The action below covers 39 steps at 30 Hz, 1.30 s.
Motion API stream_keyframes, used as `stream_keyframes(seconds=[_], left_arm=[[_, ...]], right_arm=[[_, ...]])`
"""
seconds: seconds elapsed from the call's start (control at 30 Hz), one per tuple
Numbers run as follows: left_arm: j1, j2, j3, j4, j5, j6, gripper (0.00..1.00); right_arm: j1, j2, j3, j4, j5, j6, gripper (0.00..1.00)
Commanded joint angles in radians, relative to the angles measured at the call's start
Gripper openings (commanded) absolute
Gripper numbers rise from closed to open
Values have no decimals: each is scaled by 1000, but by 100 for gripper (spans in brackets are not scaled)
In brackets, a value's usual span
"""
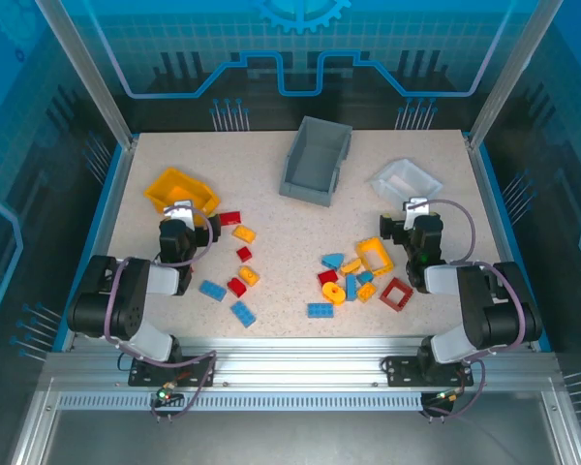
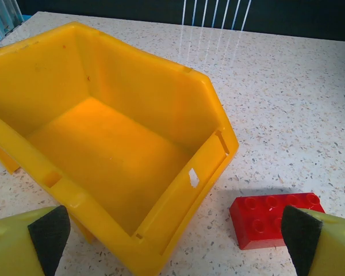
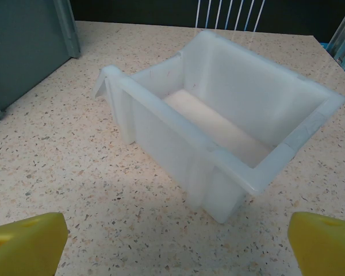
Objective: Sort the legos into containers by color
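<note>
Three bins stand along the far side of the table, with both claws spread wide.

The yellow bin (image 1: 163,184) sits far left on the speckled table (image 1: 271,218), the grey bin (image 1: 310,182) far centre and the white bin (image 1: 389,178) far right. The legos (image 1: 242,313) lie loose on the table in two scatters. One is near the left arm, and a tighter one near the right arm includes a yellow square frame (image 1: 374,255) and a red square frame (image 1: 395,294). The left gripper (image 2: 175,241) faces the yellow bin with its fingers (image 2: 49,238) far apart, gripping no brick. A red brick (image 2: 270,218) lies just beside the bin's near corner. The right gripper (image 3: 175,247), equally wide apart, faces the white bin, with the grey bin's wall to its left.
</note>
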State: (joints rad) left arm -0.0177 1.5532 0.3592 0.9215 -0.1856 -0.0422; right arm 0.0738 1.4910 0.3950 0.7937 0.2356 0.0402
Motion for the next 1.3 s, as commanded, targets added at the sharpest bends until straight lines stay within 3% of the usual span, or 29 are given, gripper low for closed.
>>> stream_keyframes(seconds=[0.0, 0.67, 0.73, 0.8, 0.9, 0.97, 1.03, 1.07, 1.1, 1.13, 1.2, 1.27], left_arm=[[6, -4, 14, 10, 18, 21, 99], [6, -6, 5, 32, 18, 20, 99], [-19, -86, -39, 56, -28, 40, 99], [-76, -268, -44, -72, -113, 78, 99], [-140, -564, 56, -444, -174, 28, 99], [-144, -667, 177, -723, -263, -152, 99], [-135, -705, 332, -1105, -326, -417, 99], [-129, -718, 384, -1238, -325, -497, 99], [-114, -728, 389, -1257, -302, -541, 99], [-70, -729, 394, -1252, -203, -562, 99], [9, -668, 464, -1367, -99, -664, 99], [74, -540, 579, -1529, -45, -702, 99]], right_arm=[[12, 9, 8, 12, 18, 4, 100], [11, 9, 6, 15, 18, 3, 100], [15, -36, 8, -27, 23, 3, 100], [45, -123, 14, -94, 94, -16, 100], [107, -360, 61, -295, 184, -18, 100], [126, -550, 134, -499, 178, 83, 100], [125, -662, 249, -760, 175, 313, 100], [115, -695, 317, -902, 144, 453, 100], [109, -714, 371, -1043, 115, 576, 100], [106, -733, 403, -1143, 93, 688, 100], [98, -746, 411, -1115, -91, 663, 98], [148, -707, 477, -1203, -130, 668, 94]])
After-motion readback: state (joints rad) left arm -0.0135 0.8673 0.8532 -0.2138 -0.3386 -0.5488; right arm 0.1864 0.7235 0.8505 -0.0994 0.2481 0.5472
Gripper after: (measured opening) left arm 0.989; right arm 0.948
